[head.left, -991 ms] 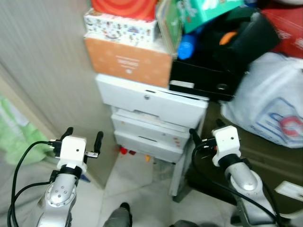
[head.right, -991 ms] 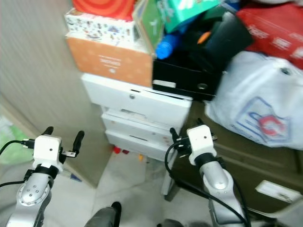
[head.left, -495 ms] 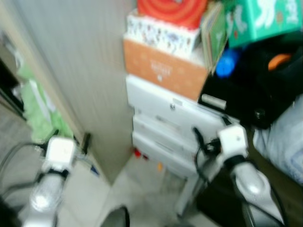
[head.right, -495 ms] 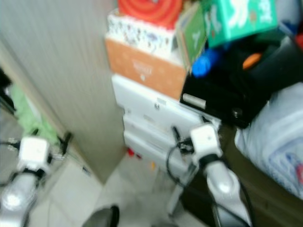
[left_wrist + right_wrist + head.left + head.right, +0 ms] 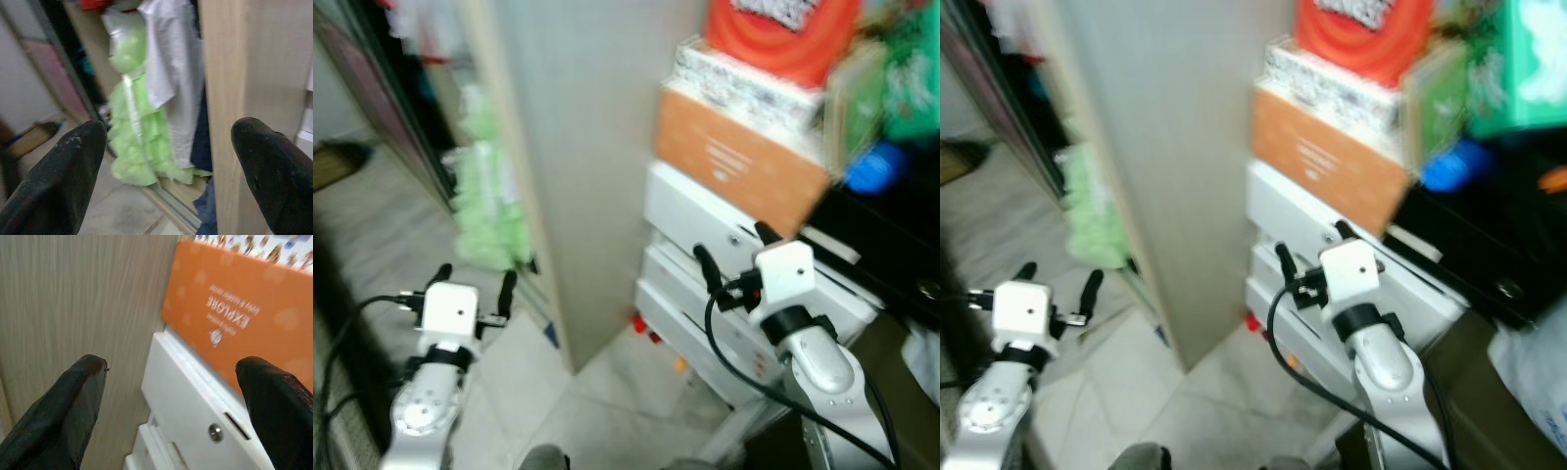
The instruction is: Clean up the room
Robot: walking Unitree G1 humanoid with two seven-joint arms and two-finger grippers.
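Green clothes (image 5: 487, 201) hang in the wardrobe past the wooden panel (image 5: 578, 147), near the left gripper (image 5: 470, 287); its fingers apart, empty. Right gripper (image 5: 736, 257) also apart, before the white drawers (image 5: 705, 220). Best: steady first, then approach squarely.

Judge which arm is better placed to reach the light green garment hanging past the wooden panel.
Probably left. The left gripper, fingers open, looks straight at the green garment beyond the wooden panel. The right gripper, also open, faces the white drawer unit and orange box.
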